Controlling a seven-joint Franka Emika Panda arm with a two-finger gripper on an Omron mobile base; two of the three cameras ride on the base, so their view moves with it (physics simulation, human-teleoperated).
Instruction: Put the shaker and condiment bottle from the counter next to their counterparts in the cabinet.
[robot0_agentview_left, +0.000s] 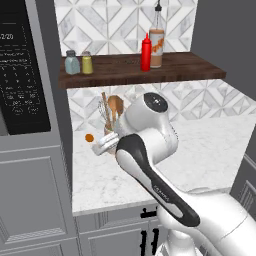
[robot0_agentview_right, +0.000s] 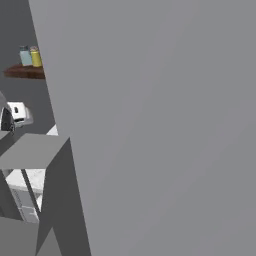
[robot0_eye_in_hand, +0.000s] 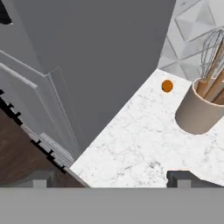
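standing shelved — shaker (robot0_agentview_left: 87, 63), jaws apart

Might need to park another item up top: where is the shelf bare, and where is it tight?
The shelf is bare between the yellow-green shaker and red squeeze bottle, and again right of the orange-label bottle. The left end is crowded: the blue-grey shaker stands close beside the yellow-green one.
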